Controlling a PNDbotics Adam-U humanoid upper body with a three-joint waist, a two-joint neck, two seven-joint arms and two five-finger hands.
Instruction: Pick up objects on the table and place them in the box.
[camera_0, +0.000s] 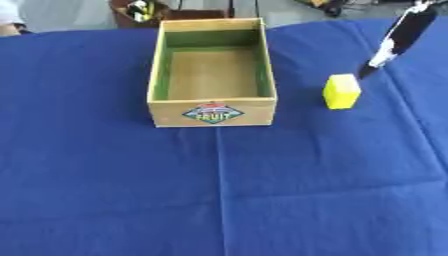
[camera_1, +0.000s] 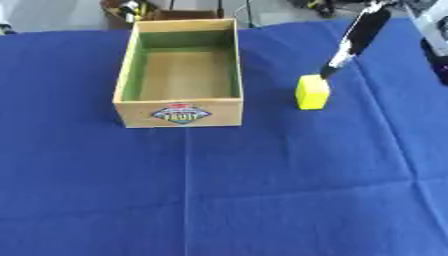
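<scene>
The desk (camera_0: 105, 190), covered in a creased blue cloth, fills nearly the whole view. Toward twelve o'clock on it stands the open wooden box (camera_0: 213, 112), long side running away from the camera, a fruit label on its near wall and nothing visible inside. At about two o'clock, well apart from the box's right wall, sits the yellow block (camera_0: 341, 91), upright on the cloth. The right hand (camera_1: 354, 37) slants down from the upper right, its dark fingers straight and holding nothing, the tip well above the table, to the right of the block. The left hand is out of sight. For a good pick, I judge the fingers should drop lower and straddle the block's sides before curling, so it is not tipped or pushed away.
</scene>
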